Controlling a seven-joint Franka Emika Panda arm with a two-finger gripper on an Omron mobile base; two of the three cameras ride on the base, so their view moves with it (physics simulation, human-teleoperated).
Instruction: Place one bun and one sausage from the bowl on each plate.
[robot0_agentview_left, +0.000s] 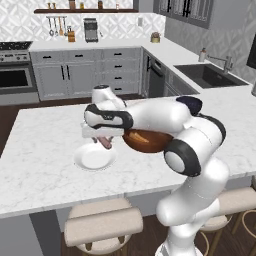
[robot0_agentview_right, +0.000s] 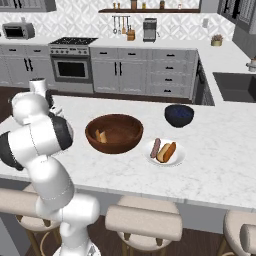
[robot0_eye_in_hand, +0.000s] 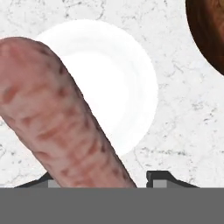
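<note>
A pinkish-brown sausage (robot0_agentview_left: 105, 143) hangs from my gripper (robot0_agentview_left: 102, 139), just above a bare white plate (robot0_agentview_left: 92, 160) left of the brown wooden bowl (robot0_agentview_left: 147, 141). In the hand view the sausage (robot0_eye_in_hand: 52, 118) runs slanted from between the fingertips (robot0_eye_in_hand: 159, 177) across the plate (robot0_eye_in_hand: 122, 83), and the bowl (robot0_eye_in_hand: 208, 30) edge sits at the top right. My gripper (robot0_eye_in_hand: 105, 179) is shut on the sausage. The right base view shows the bowl (robot0_agentview_right: 114, 132) with one bun (robot0_agentview_right: 101, 136) inside, and a second plate (robot0_agentview_right: 177, 160) carrying a sausage (robot0_agentview_right: 155, 147) and a bun (robot0_agentview_right: 168, 151).
A dark blue bowl (robot0_agentview_right: 179, 115) stands behind the filled plate on the marble island. Padded stools (robot0_agentview_left: 102, 227) line the near edge. A sink (robot0_agentview_left: 207, 75) sits in the counter at the back right.
</note>
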